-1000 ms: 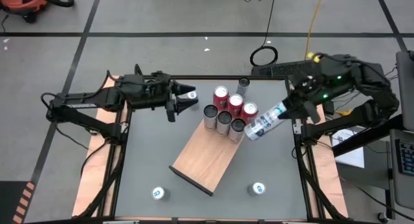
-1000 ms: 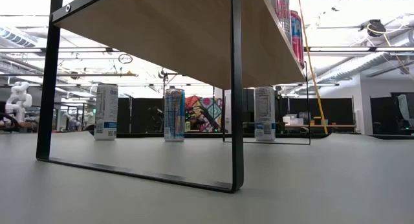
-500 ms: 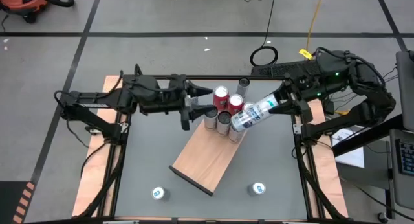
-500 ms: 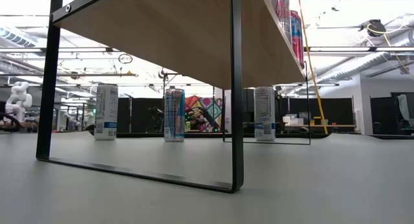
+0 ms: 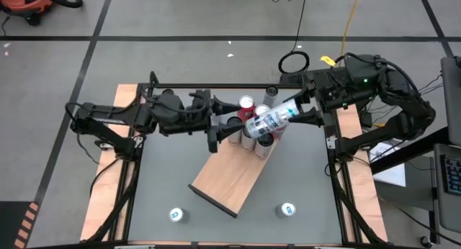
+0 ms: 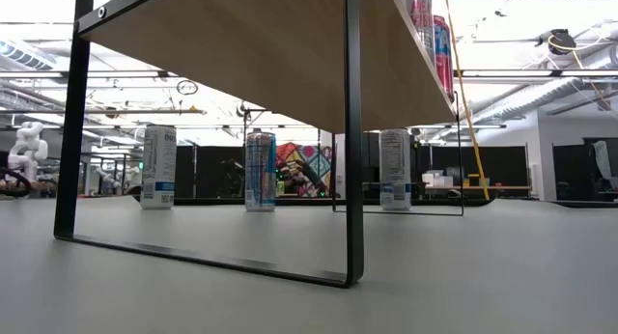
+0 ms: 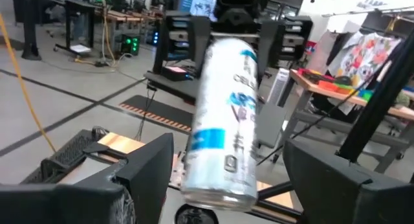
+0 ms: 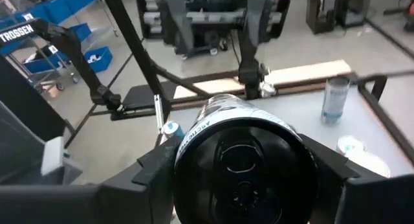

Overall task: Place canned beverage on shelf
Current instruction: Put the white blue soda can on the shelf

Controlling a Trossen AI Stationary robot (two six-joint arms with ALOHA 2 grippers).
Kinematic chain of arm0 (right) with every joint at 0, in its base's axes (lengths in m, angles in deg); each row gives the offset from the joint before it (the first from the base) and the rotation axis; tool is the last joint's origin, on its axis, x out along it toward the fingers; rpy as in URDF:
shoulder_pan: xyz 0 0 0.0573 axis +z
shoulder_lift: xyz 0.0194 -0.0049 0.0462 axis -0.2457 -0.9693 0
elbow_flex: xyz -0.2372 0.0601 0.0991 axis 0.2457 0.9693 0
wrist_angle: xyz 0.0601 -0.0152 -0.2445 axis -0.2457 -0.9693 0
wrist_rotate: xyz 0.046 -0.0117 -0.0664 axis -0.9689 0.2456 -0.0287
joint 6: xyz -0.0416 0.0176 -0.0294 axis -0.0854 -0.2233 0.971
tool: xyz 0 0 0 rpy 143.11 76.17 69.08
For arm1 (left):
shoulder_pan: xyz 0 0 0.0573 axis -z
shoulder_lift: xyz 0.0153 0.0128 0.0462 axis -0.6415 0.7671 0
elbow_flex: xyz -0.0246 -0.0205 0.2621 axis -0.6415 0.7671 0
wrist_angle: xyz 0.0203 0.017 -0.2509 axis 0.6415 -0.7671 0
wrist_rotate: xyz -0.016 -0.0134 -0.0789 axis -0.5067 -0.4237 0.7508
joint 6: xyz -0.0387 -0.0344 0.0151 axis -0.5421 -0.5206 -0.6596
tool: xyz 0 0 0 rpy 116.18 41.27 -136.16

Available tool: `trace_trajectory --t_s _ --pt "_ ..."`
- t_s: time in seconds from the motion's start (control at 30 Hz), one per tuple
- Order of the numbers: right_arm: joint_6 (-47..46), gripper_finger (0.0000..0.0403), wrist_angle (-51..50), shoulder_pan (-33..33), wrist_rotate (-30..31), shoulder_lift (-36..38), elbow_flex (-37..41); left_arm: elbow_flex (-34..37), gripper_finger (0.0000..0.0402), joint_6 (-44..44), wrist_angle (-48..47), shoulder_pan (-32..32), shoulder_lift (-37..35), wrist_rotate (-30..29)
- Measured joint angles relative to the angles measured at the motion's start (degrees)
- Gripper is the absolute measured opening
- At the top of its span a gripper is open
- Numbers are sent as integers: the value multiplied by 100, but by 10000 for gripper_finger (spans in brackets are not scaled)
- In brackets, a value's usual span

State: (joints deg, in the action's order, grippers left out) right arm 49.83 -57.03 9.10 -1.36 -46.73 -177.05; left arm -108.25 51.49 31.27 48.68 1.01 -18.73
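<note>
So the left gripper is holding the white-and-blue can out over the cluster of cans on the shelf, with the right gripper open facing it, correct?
Not quite: the arms are swapped. The high view shows the right gripper holding the white-and-blue can over the cluster of cans on the shelf. The left gripper is the open one facing it.

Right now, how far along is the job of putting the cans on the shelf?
Done: several cans stand on the shelf. In hand: the right gripper holds a white can above them; the open left gripper faces it. Left: at least three cans on the table.
</note>
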Motion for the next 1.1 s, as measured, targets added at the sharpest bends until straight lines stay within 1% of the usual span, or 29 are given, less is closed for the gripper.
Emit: trace_trajectory --t_s 0.13,0.33,0.67,1.1 --pt "167 217 228 0 3 -107 0 0 294 41 -5 77 0 -98" --pt "234 217 428 0 0 -247 0 0 294 240 -74 153 0 -438" --pt "234 217 711 0 -2 -367 2 0 294 182 -745 151 0 -440" --pt "254 217 1143 0 -20 -522 2 0 294 181 -719 151 -2 -358"
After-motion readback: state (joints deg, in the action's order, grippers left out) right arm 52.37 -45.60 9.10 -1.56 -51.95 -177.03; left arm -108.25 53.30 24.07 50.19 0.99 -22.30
